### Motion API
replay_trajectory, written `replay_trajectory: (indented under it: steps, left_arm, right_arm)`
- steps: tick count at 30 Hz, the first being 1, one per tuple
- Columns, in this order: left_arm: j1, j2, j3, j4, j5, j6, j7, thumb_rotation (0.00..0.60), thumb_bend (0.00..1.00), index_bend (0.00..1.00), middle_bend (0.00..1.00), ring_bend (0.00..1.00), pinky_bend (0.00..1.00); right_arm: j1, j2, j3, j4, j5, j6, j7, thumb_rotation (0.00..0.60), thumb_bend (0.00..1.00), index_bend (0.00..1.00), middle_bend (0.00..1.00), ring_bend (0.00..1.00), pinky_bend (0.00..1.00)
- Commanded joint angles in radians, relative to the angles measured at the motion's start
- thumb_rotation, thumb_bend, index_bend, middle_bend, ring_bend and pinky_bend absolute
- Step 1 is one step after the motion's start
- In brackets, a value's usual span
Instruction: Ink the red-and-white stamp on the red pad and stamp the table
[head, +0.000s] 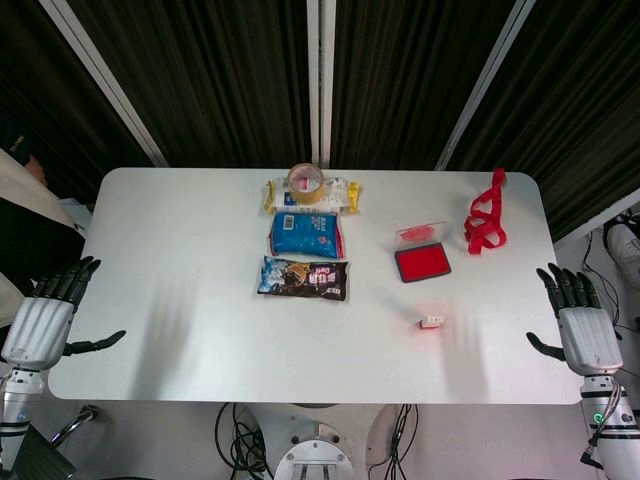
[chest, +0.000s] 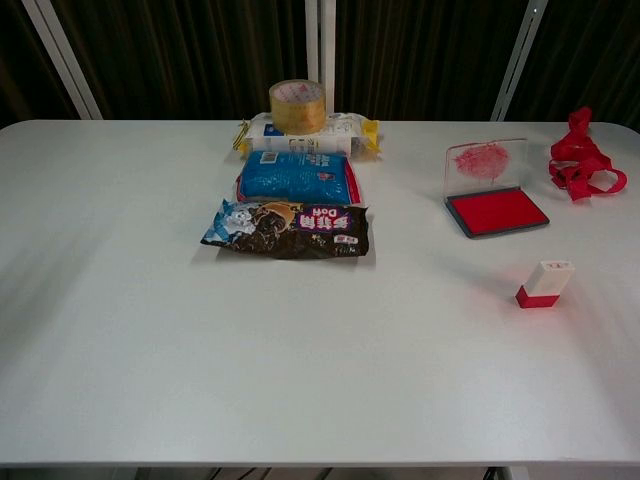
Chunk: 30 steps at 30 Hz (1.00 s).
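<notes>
White tabletop (head: 200, 330) spreads bare along its near edge, where both hands hover off the corners: left hand (head: 45, 320) and right hand (head: 580, 325), each empty with fingers spread, unseen from the chest. The red-and-white stamp (chest: 545, 284) lies alone toward the right, just nearer than the red pad (chest: 497, 212), whose stained clear lid (chest: 485, 163) stands open. A red strap (chest: 582, 160) lies at the far right of the table.
</notes>
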Motion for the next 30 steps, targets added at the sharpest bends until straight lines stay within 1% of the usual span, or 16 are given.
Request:
replay_trajectory:
  steps: [1, 9, 16, 17, 18, 20, 21, 22, 23, 24, 25, 26, 27, 30]
  left_arm:
    - [-0.001, -0.001, 0.000, 0.001, -0.002, -0.003, -0.002, 0.280, 0.01, 0.03, 0.08, 0.11, 0.19]
    - [0.001, -0.001, 0.004, 0.002, 0.002, 0.000, -0.003, 0.280, 0.01, 0.03, 0.08, 0.11, 0.19]
    - [0.001, -0.003, 0.005, 0.003, 0.003, 0.001, -0.006, 0.281, 0.01, 0.03, 0.08, 0.11, 0.19]
    - [0.001, -0.005, 0.005, 0.004, 0.002, -0.002, -0.007, 0.280, 0.01, 0.03, 0.08, 0.11, 0.19]
    - [0.000, -0.006, 0.005, 0.006, -0.001, -0.005, -0.009, 0.278, 0.01, 0.03, 0.08, 0.11, 0.19]
    - [-0.002, -0.007, 0.005, 0.008, -0.003, -0.009, -0.012, 0.280, 0.01, 0.03, 0.08, 0.11, 0.19]
    - [-0.004, -0.009, 0.005, 0.012, -0.004, -0.012, -0.013, 0.279, 0.01, 0.03, 0.08, 0.11, 0.19]
    - [-0.004, -0.011, 0.005, 0.015, -0.004, -0.013, -0.015, 0.281, 0.01, 0.03, 0.08, 0.11, 0.19]
    - [-0.005, -0.014, 0.005, 0.018, -0.004, -0.015, -0.018, 0.279, 0.01, 0.03, 0.08, 0.11, 0.19]
    - [-0.006, -0.018, 0.005, 0.023, -0.005, -0.017, -0.023, 0.279, 0.01, 0.03, 0.08, 0.11, 0.19]
    - [-0.007, -0.021, 0.006, 0.026, -0.005, -0.019, -0.026, 0.279, 0.01, 0.03, 0.08, 0.11, 0.19]
    - [-0.007, -0.022, 0.008, 0.028, -0.004, -0.022, -0.028, 0.279, 0.01, 0.03, 0.08, 0.11, 0.19]
    - [-0.008, -0.022, 0.010, 0.030, -0.003, -0.024, -0.029, 0.282, 0.01, 0.03, 0.08, 0.11, 0.19]
    - [-0.007, -0.019, 0.012, 0.033, -0.002, -0.024, -0.032, 0.283, 0.01, 0.03, 0.08, 0.11, 0.19]
  right_arm:
    - [0.001, -0.002, -0.001, 0.002, 0.002, -0.004, -0.002, 0.600, 0.08, 0.00, 0.00, 0.00, 0.00]
    - [0.001, -0.005, -0.004, 0.007, -0.001, -0.006, 0.000, 0.600, 0.08, 0.00, 0.00, 0.00, 0.00]
    - [0.004, 0.011, -0.009, 0.002, -0.015, -0.008, -0.007, 0.600, 0.09, 0.00, 0.00, 0.00, 0.00]
    - [0.005, 0.012, -0.009, 0.000, -0.015, -0.009, -0.010, 0.600, 0.09, 0.00, 0.00, 0.00, 0.00]
    - [0.006, 0.012, -0.009, -0.001, -0.016, -0.009, -0.012, 0.600, 0.09, 0.00, 0.00, 0.00, 0.03]
    - [0.008, 0.010, -0.008, 0.001, -0.021, -0.007, -0.019, 0.600, 0.09, 0.00, 0.00, 0.08, 0.20]
    - [0.011, 0.004, -0.006, 0.005, -0.029, -0.003, -0.020, 0.600, 0.09, 0.00, 0.00, 0.21, 0.41]
    - [0.015, -0.003, -0.006, 0.010, -0.039, 0.000, -0.016, 0.600, 0.09, 0.00, 0.01, 0.31, 0.52]
    - [0.020, -0.017, -0.004, 0.021, -0.061, 0.012, -0.007, 0.600, 0.09, 0.00, 0.06, 0.45, 0.69]
    - [0.027, -0.044, -0.006, 0.043, -0.096, 0.030, 0.015, 0.600, 0.10, 0.00, 0.14, 0.60, 0.83]
    - [0.032, -0.061, -0.015, 0.058, -0.120, 0.029, 0.027, 0.600, 0.11, 0.00, 0.20, 0.69, 0.90]
    - [0.041, -0.070, -0.028, 0.067, -0.140, 0.015, 0.027, 0.600, 0.11, 0.00, 0.27, 0.80, 0.98]
    - [0.053, -0.078, -0.038, 0.074, -0.158, -0.003, 0.009, 0.600, 0.12, 0.00, 0.28, 0.84, 1.00]
    - [0.082, -0.103, -0.043, 0.070, -0.167, -0.053, -0.086, 0.600, 0.12, 0.00, 0.23, 0.85, 1.00]
